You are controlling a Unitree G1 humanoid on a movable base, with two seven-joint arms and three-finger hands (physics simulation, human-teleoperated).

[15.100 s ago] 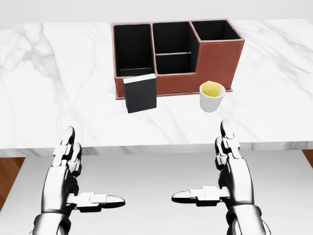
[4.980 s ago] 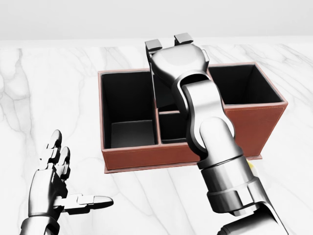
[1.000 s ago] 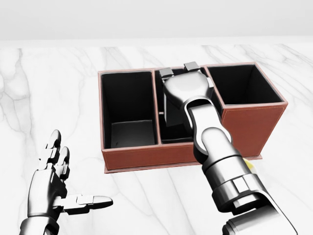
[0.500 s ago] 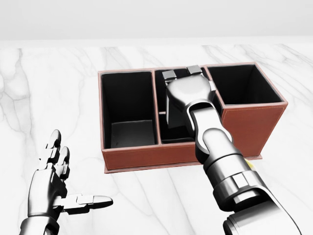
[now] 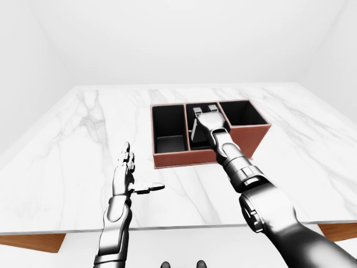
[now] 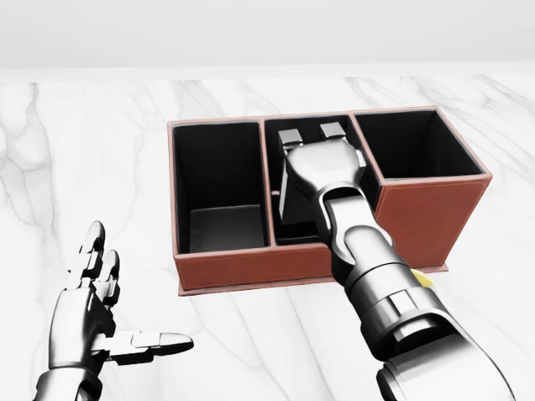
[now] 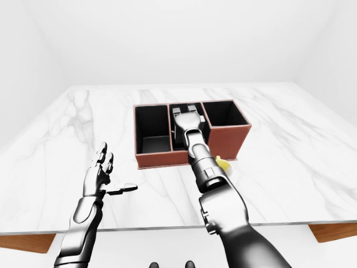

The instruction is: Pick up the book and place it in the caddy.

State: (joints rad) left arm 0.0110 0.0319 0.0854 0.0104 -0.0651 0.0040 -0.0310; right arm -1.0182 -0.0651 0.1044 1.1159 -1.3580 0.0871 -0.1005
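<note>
**A:** What was in view, biggest first?

**B:** White marble table (image 6: 92, 150) filled most of the head view. On it sat the red-brown caddy (image 6: 242, 269) with black-lined compartments: one at the left, a middle one split by a low divider, one at the right, seen from the head view.

**A:** Arms?

**B:** Right arm (image 6: 376, 284) ran up from the bottom right of the head view over the caddy's near wall. Right hand (image 6: 322, 171) was down in the middle compartment, two fingertips (image 6: 290, 137) showing above the palm, toward the top of the view. Left hand (image 6: 92, 309) hung over bare marble at the bottom left, well apart from the caddy, fingers spread, thumb out sideways, holding nothing.

**A:** Book?

**B:** A dark slab (image 6: 287, 194) was just visible at the left edge of the right hand, inside the middle compartment. Took that for the book. The hand covered most of it.

**A:** Right hand clamped on it or let go?

**B:** Couldn't tell. The palm hid the contact.

**A:** Anything else?

**B:** A yellow sliver of a cup (image 7: 222, 163) peeked out beside the right forearm in the right-eye view, just beside the caddy's near wall.
</note>
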